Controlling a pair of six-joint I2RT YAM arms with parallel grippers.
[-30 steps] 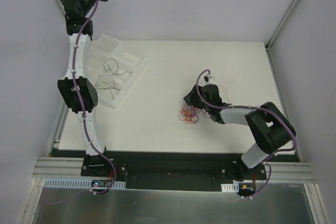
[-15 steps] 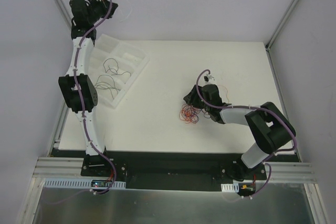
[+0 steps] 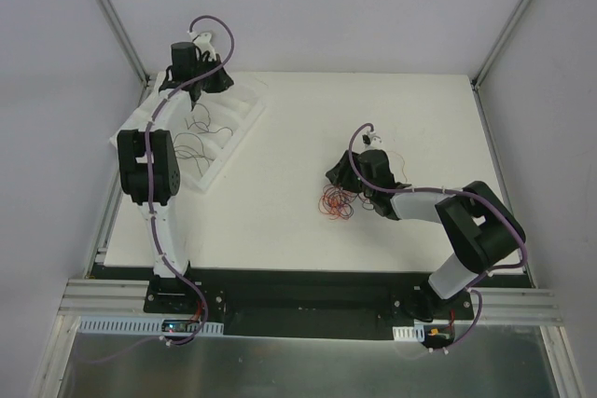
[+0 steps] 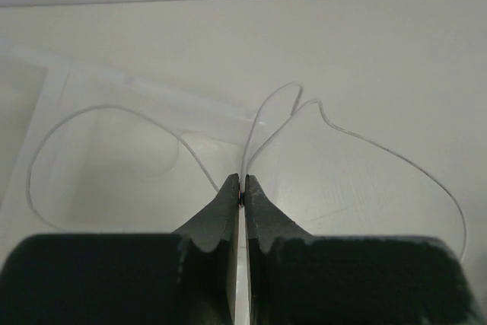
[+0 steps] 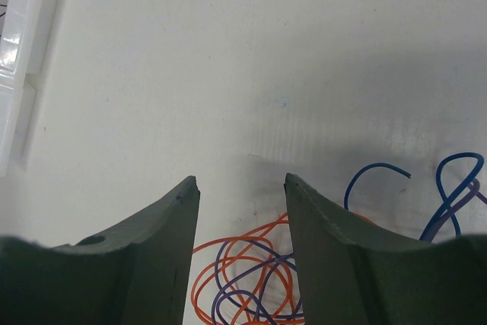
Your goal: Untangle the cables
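A tangle of hair-thin red and orange cables (image 3: 336,202) lies on the white table, mid-right. In the right wrist view it shows as orange and purple loops (image 5: 243,272), with blue cables (image 5: 449,188) to the right. My right gripper (image 3: 334,177) is open and empty just above the tangle, its jaws (image 5: 242,180) astride the loops' far edge. My left gripper (image 3: 219,81) is shut on a thin white cable (image 4: 335,123) that loops out to both sides of the tips (image 4: 242,188). It holds the cable over the far end of the white tray (image 3: 238,100).
The white compartment tray (image 4: 76,112) lies at the table's back left and holds several thin black cables (image 3: 198,123). Its corner shows in the right wrist view (image 5: 15,36). Grey walls stand behind and beside the table. A few loose cables (image 3: 396,151) lie beyond the right gripper.
My left arm has swung down from high against the back wall to the tray's far end, still gripping the white cable. The right arm has not moved.
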